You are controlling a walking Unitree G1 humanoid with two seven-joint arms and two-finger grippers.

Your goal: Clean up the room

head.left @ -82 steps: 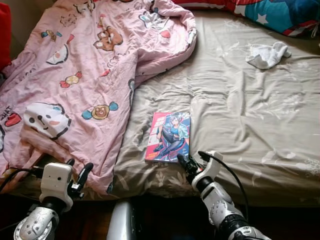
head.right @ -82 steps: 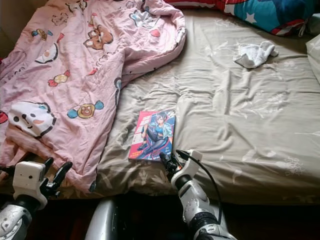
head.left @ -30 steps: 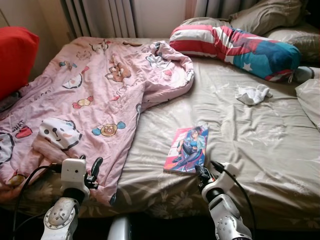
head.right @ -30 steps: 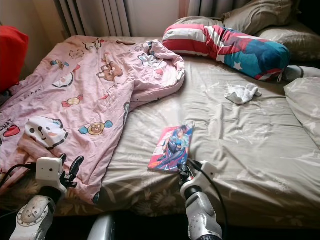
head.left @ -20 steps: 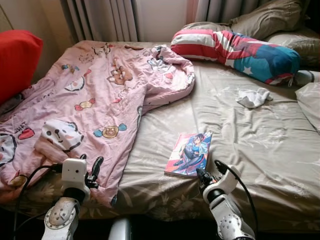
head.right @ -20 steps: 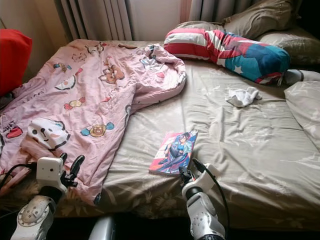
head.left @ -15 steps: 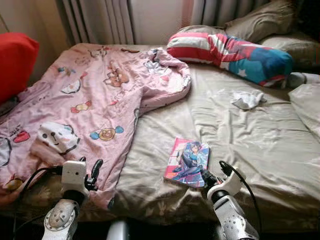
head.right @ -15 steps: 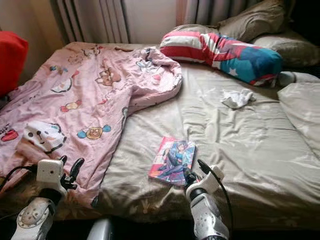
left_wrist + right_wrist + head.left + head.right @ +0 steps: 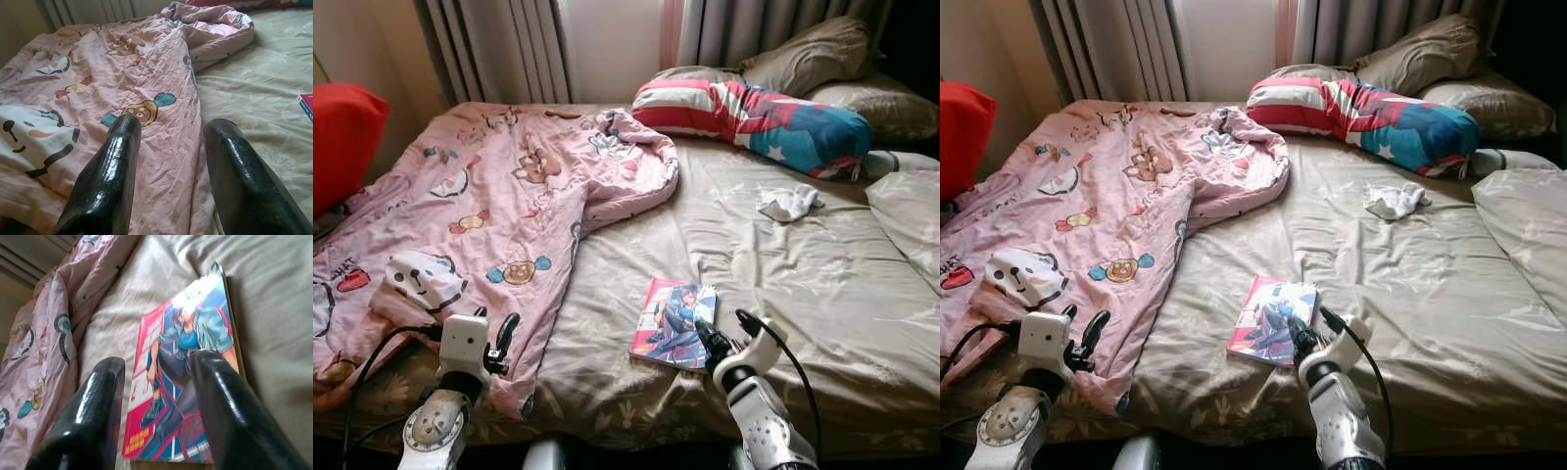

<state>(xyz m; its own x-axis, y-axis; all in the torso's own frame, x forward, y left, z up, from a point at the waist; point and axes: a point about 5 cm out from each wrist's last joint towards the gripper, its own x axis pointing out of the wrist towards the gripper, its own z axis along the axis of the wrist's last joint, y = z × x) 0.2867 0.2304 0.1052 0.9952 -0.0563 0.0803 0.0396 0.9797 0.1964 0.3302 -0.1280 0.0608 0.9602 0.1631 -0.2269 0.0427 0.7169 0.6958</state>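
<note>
My view has lifted, showing more bed (image 9: 822, 284). Right claw (image 9: 156, 382) has crept over the book (image 9: 674, 323), spread wide, empty. Left claw (image 9: 171, 147) gapes idle.

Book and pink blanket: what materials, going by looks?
Book: likely paper with a glossy printed cover; light glares white off the top of its artwork. Pink blanket: soft woven fabric, probably cotton, matte; it creases finely and bunches in thick folds.

The right gripper (image 9: 1295, 334) hovers at the book (image 9: 1268, 331) on the bed (image 9: 1410, 294).
</note>
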